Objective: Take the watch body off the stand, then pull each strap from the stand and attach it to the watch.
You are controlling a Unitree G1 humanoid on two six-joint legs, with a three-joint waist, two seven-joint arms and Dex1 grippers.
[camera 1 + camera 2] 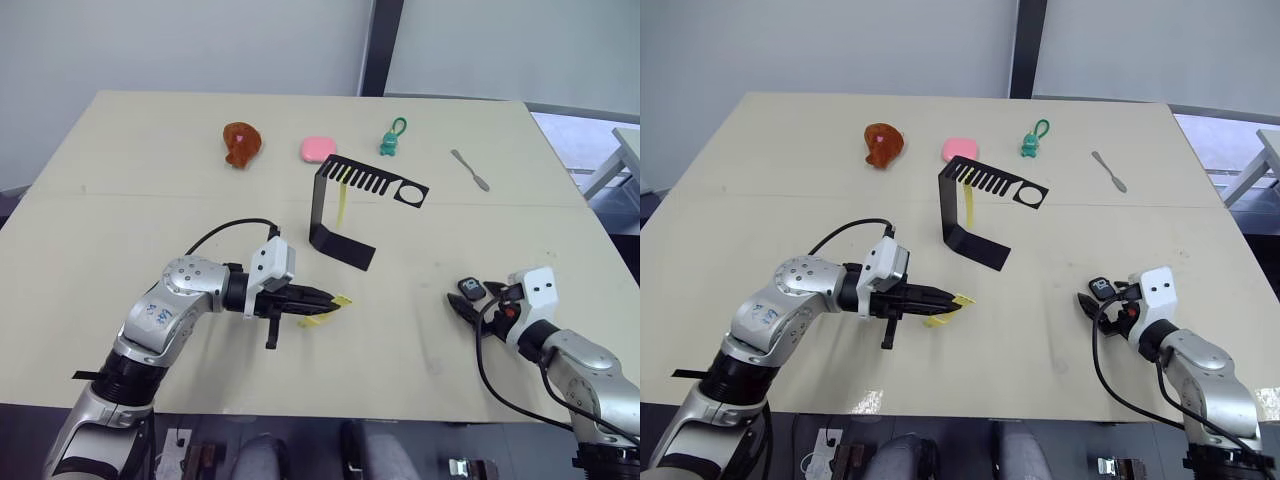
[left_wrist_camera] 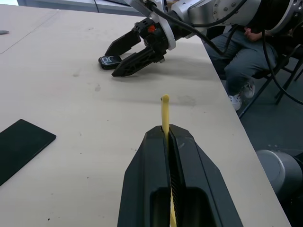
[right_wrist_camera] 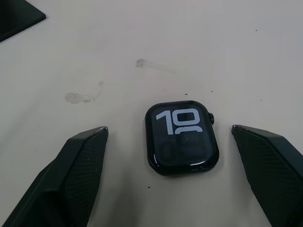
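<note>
Gripping a yellow strap (image 2: 164, 113), the left gripper (image 1: 328, 298) is closed; right gripper (image 3: 168, 142) spread wide around the watch (image 3: 182, 137).

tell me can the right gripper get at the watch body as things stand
Probably yes: the watch body lies flat on the table between the open fingers of the right gripper, with nothing in between.

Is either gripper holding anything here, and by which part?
The left gripper is shut on a yellow strap, clamped along its length with one end poking out. The right gripper is open around the watch body lying on the table, holding nothing.
</note>
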